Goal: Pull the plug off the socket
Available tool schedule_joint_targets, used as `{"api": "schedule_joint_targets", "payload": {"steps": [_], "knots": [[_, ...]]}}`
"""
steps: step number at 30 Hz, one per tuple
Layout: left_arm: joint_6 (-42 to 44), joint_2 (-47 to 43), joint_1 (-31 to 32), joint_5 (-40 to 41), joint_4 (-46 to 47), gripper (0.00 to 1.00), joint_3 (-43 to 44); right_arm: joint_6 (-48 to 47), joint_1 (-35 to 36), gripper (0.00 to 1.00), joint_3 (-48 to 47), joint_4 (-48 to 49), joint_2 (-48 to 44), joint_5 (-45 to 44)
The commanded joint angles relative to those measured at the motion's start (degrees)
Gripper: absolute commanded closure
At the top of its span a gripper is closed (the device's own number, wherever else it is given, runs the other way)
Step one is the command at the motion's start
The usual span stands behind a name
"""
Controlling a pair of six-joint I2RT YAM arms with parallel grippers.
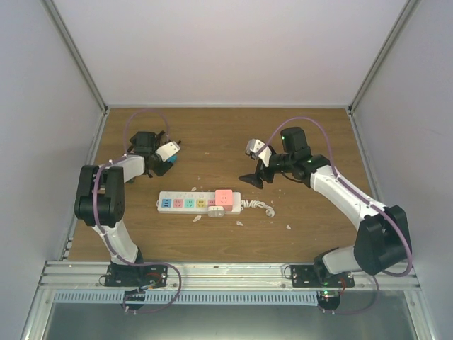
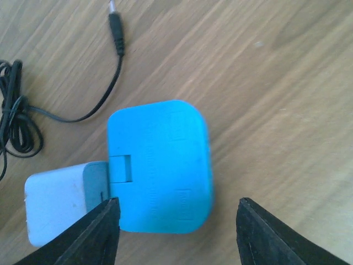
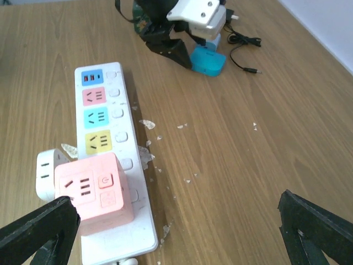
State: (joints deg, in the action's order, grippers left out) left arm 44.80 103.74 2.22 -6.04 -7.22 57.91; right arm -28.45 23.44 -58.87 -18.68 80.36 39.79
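Note:
The socket (image 1: 191,202), a long white power strip with coloured faces, lies at mid-table with its coiled cord (image 1: 260,206) at the right end. A pink cube plug (image 3: 99,193) sits plugged into its cord end, and a white plug (image 3: 47,174) lies against its side. A blue plug (image 2: 160,165) rests flat on the wood at the far left, apart from the socket, joined to a white charger block (image 2: 58,207). My left gripper (image 2: 176,232) hovers over it, open, with neither finger touching it. My right gripper (image 3: 174,221) hangs wide open above the table beside the socket's cord end.
A thin black cable (image 2: 16,121) with a barrel jack (image 2: 116,33) lies bundled beside the blue plug. Small white flakes (image 3: 146,124) are scattered on the wood along the socket. White walls close in the table on three sides.

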Motion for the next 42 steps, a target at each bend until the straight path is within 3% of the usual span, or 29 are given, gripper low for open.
{"api": "schedule_joint_targets", "payload": {"steps": [1, 9, 18, 33, 42], "knots": [[0.01, -5.73, 0.04, -9.89, -5.12, 0.39, 0.8, -6.93, 0.09, 0.0, 0.58, -2.55, 1.63, 1.89], [1.23, -13.26, 0.38, -24.21, -16.61, 0.29, 1.02, -12.15, 3.13, 0.0, 2.61, -2.51, 3.81, 3.73], [5.24, -24.52, 2.61, -37.51, -26.82, 0.28, -4.87, -13.76, 6.57, 0.01, 5.14, -0.53, 7.12, 2.94], [2.72, -31.31, 6.68, -38.65, -24.73, 0.29, -13.54, -12.78, 11.97, 0.01, 4.56, 2.51, 12.72, 0.09], [1.19, -31.94, 10.73, -37.2, -24.0, 0.3, -14.96, -12.33, 12.85, 0.12, 2.71, 3.0, 15.38, -0.05]]}}
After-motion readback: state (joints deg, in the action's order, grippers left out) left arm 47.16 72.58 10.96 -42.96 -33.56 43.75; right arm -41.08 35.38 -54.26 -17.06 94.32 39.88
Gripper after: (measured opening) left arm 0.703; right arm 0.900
